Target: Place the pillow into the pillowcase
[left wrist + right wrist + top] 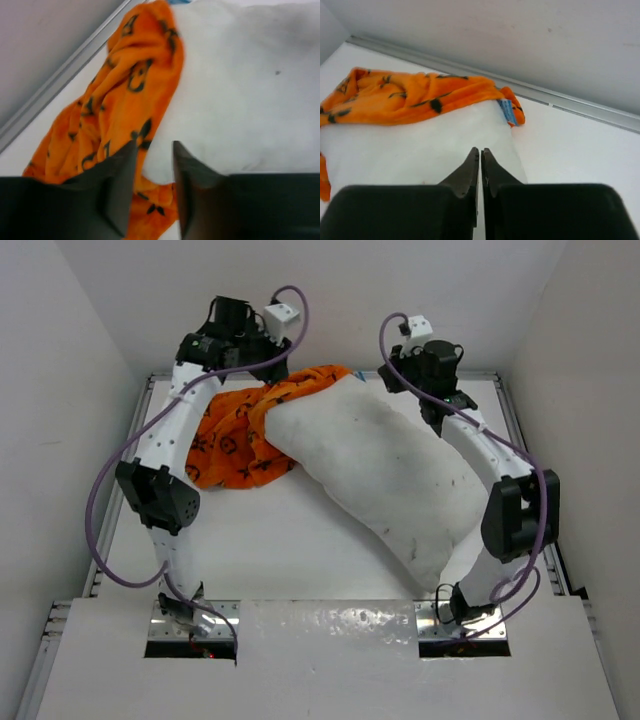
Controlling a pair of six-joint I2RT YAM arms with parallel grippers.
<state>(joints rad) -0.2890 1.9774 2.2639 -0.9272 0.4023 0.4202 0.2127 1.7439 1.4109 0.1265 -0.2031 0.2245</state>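
Position of items: the pillow [380, 475] lies on the surface [300, 550] with its long axis on a diagonal, from a far end near the middle of the back edge down to a near end by the right arm's base. The pillowcase [235, 440] is bunched at the far left. A fold of it is draped over the pillow's far end, and most of the pillow is uncovered. In the right wrist view a small blue tag [506, 111] shows at that far end, just against the orange cloth.

Left fingers [120, 185]: narrowly parted, nothing seen clamped between them. They sit over the line where the orange fold meets the pillow's white corner, the pillowcase to their left and the pillow to their right.

Right fingers [465, 175]: pressed together, tips over the white fabric short of the tag. Whether they pinch a fold of the pillow cannot be told.

Assessment: insertion is barely begun. The left arm is nearer the pillowcase. The coming move depends on drawing the case down the diagonal toward the near right, or driving the pillow the opposite way into it.
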